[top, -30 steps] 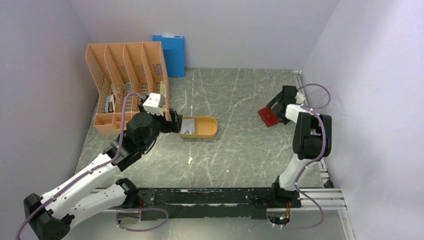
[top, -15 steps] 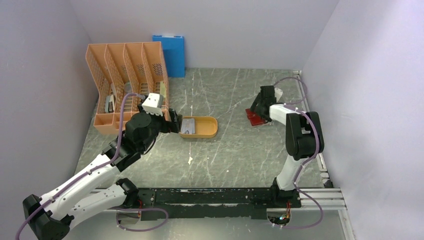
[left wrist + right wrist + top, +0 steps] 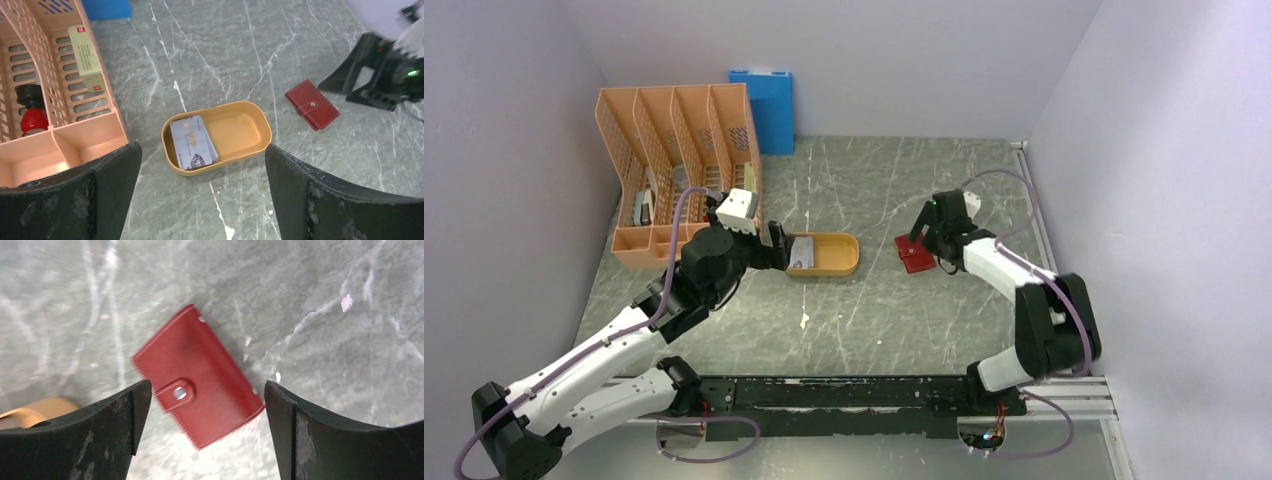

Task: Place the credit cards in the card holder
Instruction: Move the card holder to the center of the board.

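Several grey credit cards (image 3: 192,141) lie stacked in the left end of the orange oval tray (image 3: 260,127), the top one marked VIP. They also show in the top view (image 3: 800,252). My left gripper (image 3: 202,152) is open and empty, above the tray's near left side (image 3: 776,243). The dark red card holder (image 3: 200,390) (image 3: 914,253) lies closed on the table, its tab snapped shut, to the right of the tray. My right gripper (image 3: 205,392) is open and hangs just above the holder, its jaws apart on either side of it and not gripping it (image 3: 921,236).
An orange file rack (image 3: 679,170) stands at the back left, close to my left arm, with a red and black object (image 3: 31,107) and a small box (image 3: 85,57) in it. A blue folder (image 3: 764,108) leans on the back wall.
My right gripper and the card holder have moved left, from near the right wall towards the tray. My left gripper has shifted only slightly by the tray.
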`<state>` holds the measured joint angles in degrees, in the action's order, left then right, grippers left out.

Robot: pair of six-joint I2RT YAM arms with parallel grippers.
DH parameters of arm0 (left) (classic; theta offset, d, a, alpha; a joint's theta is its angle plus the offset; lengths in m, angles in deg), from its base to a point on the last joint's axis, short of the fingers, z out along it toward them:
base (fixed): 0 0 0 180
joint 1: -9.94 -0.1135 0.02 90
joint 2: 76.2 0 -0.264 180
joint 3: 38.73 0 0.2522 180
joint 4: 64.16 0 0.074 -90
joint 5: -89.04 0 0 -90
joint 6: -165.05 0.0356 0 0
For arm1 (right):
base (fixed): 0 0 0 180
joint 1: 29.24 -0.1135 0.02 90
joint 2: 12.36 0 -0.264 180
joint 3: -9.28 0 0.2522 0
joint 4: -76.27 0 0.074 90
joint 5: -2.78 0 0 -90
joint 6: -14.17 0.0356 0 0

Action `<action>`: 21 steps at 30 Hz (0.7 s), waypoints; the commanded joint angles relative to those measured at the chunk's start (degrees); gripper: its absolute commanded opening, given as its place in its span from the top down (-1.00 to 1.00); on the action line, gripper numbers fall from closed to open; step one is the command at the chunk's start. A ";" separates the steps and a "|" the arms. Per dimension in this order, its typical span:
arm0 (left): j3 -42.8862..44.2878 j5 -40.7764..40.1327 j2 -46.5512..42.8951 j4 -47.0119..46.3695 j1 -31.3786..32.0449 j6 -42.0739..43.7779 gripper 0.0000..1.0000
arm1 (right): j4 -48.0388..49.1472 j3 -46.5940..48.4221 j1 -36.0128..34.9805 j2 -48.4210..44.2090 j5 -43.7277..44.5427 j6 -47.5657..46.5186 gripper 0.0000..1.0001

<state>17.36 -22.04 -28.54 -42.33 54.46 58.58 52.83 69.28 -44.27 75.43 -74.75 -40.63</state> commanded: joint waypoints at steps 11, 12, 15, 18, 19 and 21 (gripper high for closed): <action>1.70 0.55 1.09 0.18 1.01 -0.15 -0.94 | 11.11 -19.53 0.32 -24.33 -7.31 32.26 -0.44; 1.71 0.52 1.07 0.26 1.14 -0.14 -0.94 | 11.83 -20.28 0.41 -24.36 -7.13 32.73 -0.42; 1.66 0.14 0.88 0.28 1.32 0.00 -0.94 | 14.44 -22.38 0.35 -22.88 -7.19 33.45 -0.33; 1.62 -0.25 0.53 0.35 1.44 0.01 -0.94 | 18.16 -24.79 0.36 -20.68 -7.72 34.78 -0.22; 1.62 -0.46 0.46 0.40 1.45 0.01 -0.94 | 19.26 -25.40 0.41 -20.10 -7.60 35.10 -0.19; 1.62 -0.72 0.38 0.49 1.60 0.10 -0.93 | 20.89 -26.28 0.43 -18.96 -7.25 35.30 -0.13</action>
<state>17.36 -21.83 -27.45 -41.85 55.42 58.58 67.30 44.98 -43.96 54.69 -82.33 -8.50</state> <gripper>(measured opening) 0.968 0.590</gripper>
